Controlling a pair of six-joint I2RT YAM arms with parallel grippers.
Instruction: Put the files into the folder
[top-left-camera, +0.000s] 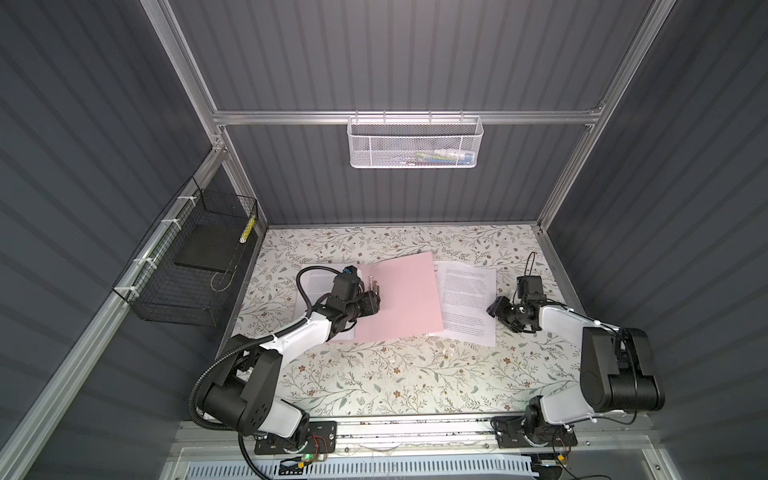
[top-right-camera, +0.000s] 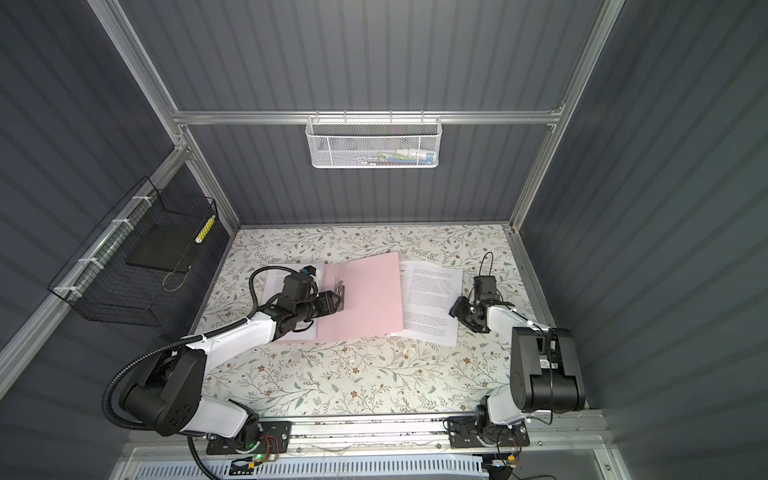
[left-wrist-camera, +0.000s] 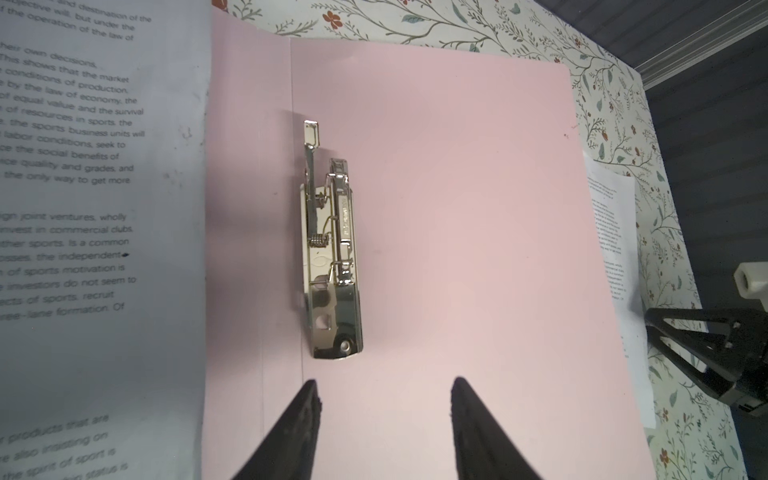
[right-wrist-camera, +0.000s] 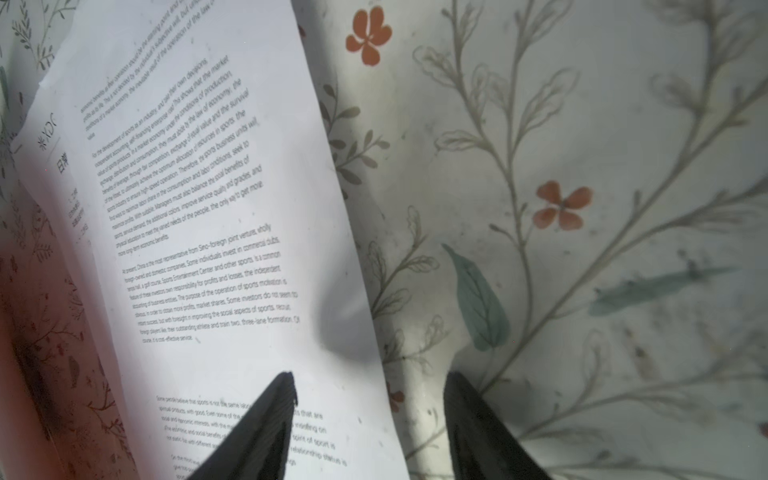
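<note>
Floral-patterned tabletop (top-left-camera: 395, 374) inside a dark ribbed enclosure (top-left-camera: 374, 62), seen from above and from both wrists.

Centre: the folder (top-left-camera: 403, 299), pale pink, lies open and flat with its inner face up. The metal clip (left-wrist-camera: 332, 257) is fixed beside the spine creases.

The left hand (left-wrist-camera: 384, 390) hovers over that inner face, fingers apart with nothing between them. The clip lies just ahead of the fingertips, nearly in line with one of them (contact with the folder cannot be judged).

The files (top-left-camera: 467, 299) occupy two places:
- **Away from the right arm:** on the side of the left hand away from the right arm (top-left-camera: 557, 320), one printed sheet (left-wrist-camera: 83, 208) covers the folder beyond the spine creases. In both top views it is partly hidden beneath the left arm (top-left-camera: 299, 332).
- **Between the two hands:** on the opposite side, a few sheets lie askew on the tabletop, their inner margin tucked under the folder's free edge.

The right hand (right-wrist-camera: 370, 382) is at the outer edge of these sheets, fingers apart and gripping nothing. One fingertip is over printed paper and the other over bare tabletop, so the paper's edge runs between them.

In the right wrist view a second sheet (right-wrist-camera: 45, 158), bearing a header logo, shows from beneath the top one, ahead of the hand.
</note>
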